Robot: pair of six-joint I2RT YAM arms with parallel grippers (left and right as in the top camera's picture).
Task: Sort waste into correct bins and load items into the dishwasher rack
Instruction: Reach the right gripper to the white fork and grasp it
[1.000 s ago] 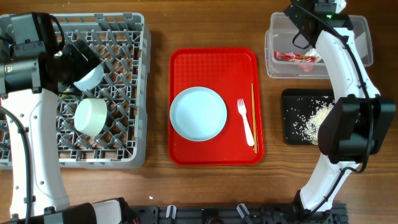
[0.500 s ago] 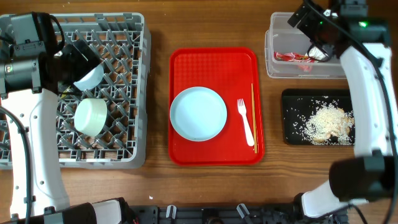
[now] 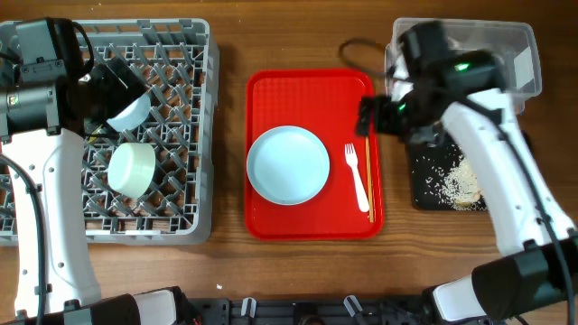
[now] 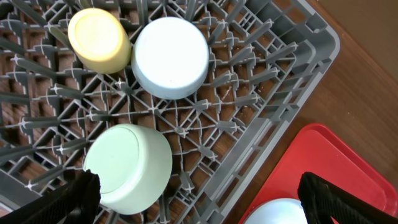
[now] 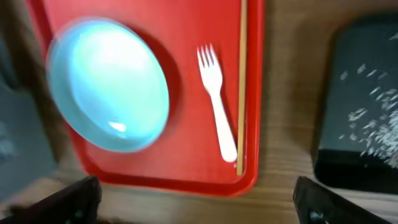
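The grey dishwasher rack (image 3: pixel 185 135) holds two pale bowls (image 3: pixel 131 169) (image 4: pixel 170 57) and the yellow cup (image 4: pixel 98 38). My left gripper (image 3: pixel 116 86) hovers open and empty above them; in the left wrist view (image 4: pixel 199 205) its fingers straddle the nearer bowl (image 4: pixel 129 168). The round pale-blue plate (image 3: pixel 288 164) and white fork (image 3: pixel 358 176) lie on the red tray (image 3: pixel 307 90). My right gripper (image 3: pixel 372 116) is open and empty above the tray's right edge; the right wrist view (image 5: pixel 199 208) shows the plate (image 5: pixel 109 93) and fork (image 5: pixel 217 118). The wrapper and napkin are hidden.
A thin wooden stick (image 3: pixel 368 171) lies right of the fork. The black tray (image 3: pixel 424 194) with rice scraps (image 3: pixel 456 181) sits right of the red tray. The clear tub (image 3: pixel 519 54) stands behind it, mostly covered by my right arm.
My right arm has swung from above the clear tub leftward and now hangs over the red tray's right edge. The left arm has not moved.
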